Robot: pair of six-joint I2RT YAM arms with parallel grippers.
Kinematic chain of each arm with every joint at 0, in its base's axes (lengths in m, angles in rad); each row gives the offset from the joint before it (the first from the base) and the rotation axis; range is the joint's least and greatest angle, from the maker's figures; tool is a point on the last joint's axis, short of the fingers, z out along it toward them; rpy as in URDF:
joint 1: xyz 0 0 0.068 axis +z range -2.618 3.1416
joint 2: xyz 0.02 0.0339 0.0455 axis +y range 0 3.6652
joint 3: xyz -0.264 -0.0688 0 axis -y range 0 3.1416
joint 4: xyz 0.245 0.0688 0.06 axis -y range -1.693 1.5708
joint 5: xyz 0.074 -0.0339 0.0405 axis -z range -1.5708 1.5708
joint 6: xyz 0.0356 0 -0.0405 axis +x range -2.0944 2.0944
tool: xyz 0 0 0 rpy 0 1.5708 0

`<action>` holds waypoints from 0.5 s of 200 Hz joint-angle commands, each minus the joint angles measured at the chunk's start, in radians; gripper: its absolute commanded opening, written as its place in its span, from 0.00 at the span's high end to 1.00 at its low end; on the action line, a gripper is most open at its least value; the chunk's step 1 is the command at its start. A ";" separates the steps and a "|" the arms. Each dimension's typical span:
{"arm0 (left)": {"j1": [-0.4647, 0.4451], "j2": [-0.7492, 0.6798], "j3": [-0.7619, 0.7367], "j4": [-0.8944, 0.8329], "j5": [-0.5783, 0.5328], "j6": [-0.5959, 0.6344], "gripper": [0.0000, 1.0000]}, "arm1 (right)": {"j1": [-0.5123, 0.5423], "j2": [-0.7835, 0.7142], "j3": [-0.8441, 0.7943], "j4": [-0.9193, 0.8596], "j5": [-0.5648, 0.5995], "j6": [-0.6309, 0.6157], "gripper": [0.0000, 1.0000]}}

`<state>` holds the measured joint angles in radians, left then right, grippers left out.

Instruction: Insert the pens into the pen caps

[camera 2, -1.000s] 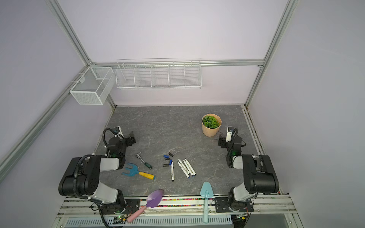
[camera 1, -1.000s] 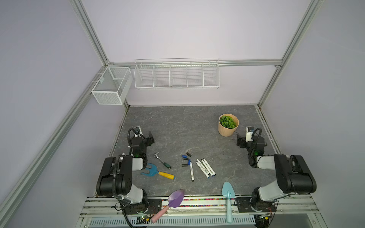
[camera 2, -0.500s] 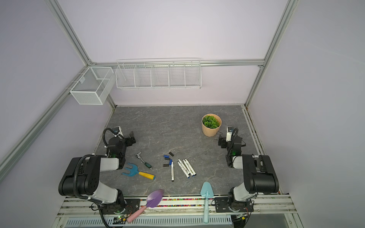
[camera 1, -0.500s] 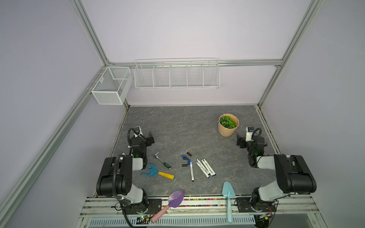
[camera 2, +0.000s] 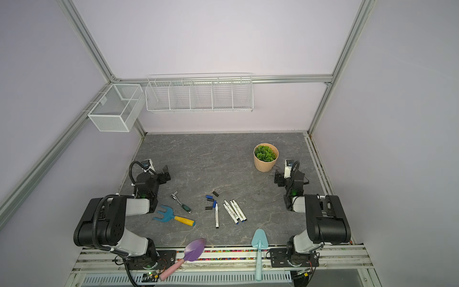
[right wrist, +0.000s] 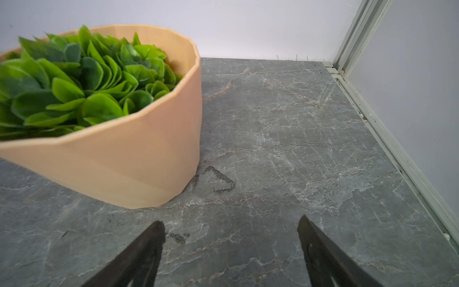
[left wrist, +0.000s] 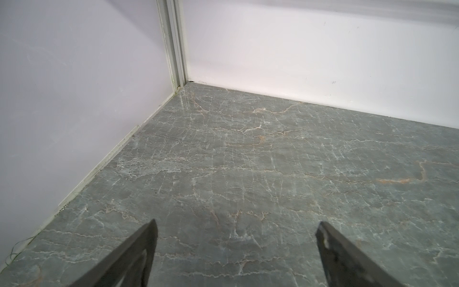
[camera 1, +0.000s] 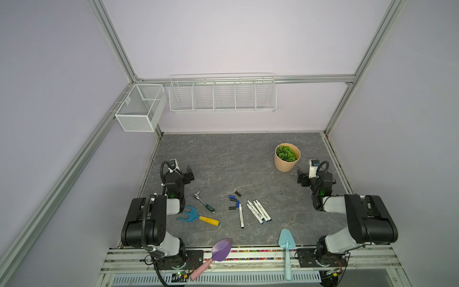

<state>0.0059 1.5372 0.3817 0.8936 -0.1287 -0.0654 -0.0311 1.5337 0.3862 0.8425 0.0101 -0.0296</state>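
Several white pens lie in the front middle of the grey table in both top views: one alone [camera 1: 241, 215] [camera 2: 217, 215] and a cluster [camera 1: 258, 211] [camera 2: 234, 210] just to its right. Small black and blue pen caps [camera 1: 232, 198] [camera 2: 210, 198] are scattered just behind them. My left gripper [camera 1: 190, 174] [camera 2: 166, 174] [left wrist: 237, 228] stands open and empty over bare table near the left wall. On the right side, next to the plant pot, my right gripper [camera 1: 301, 177] [camera 2: 277, 179] [right wrist: 231, 223] is likewise open and empty. Neither wrist view shows pens or caps.
A green-handled ratchet wrench [camera 1: 205, 201] and a blue hand rake with a yellow handle [camera 1: 198, 217] lie left of the pens. A purple scoop [camera 1: 221, 249] and a teal trowel [camera 1: 286, 242] rest at the front edge. The peach plant pot [camera 1: 286, 160] [right wrist: 124, 161] stands at the back right. Wire baskets [camera 1: 222, 94] hang on the walls.
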 commanded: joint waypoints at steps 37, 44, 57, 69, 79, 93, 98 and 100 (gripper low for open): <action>-0.003 -0.068 0.111 -0.252 0.134 0.074 0.01 | 0.029 -0.152 0.244 -0.521 0.034 0.045 0.01; -0.017 -0.106 0.207 -0.451 0.104 0.074 0.01 | 0.031 -0.171 0.301 -0.628 0.041 0.098 0.01; -0.062 -0.153 0.340 -0.683 -0.040 0.011 0.01 | 0.058 -0.218 0.315 -0.657 0.057 0.208 0.02; -0.112 -0.205 0.350 -0.698 -0.130 -0.063 0.01 | 0.111 -0.266 0.308 -0.646 0.111 0.276 0.05; -0.162 -0.265 0.327 -0.699 -0.168 -0.130 0.01 | 0.156 -0.299 0.328 -0.692 0.147 0.303 0.07; -0.272 -0.339 0.301 -0.745 -0.237 -0.214 0.01 | 0.212 -0.343 0.351 -0.761 0.225 0.350 0.08; -0.322 -0.360 0.294 -0.771 -0.257 -0.238 0.01 | 0.228 -0.359 0.353 -0.773 0.251 0.366 0.07; -0.343 -0.365 0.290 -0.779 -0.261 -0.246 0.01 | 0.230 -0.366 0.355 -0.779 0.262 0.373 0.07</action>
<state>-0.1787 1.2545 0.7124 0.3244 -0.2462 -0.1490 0.1326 1.2171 0.7296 0.2531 0.1299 0.2005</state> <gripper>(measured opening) 0.992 0.923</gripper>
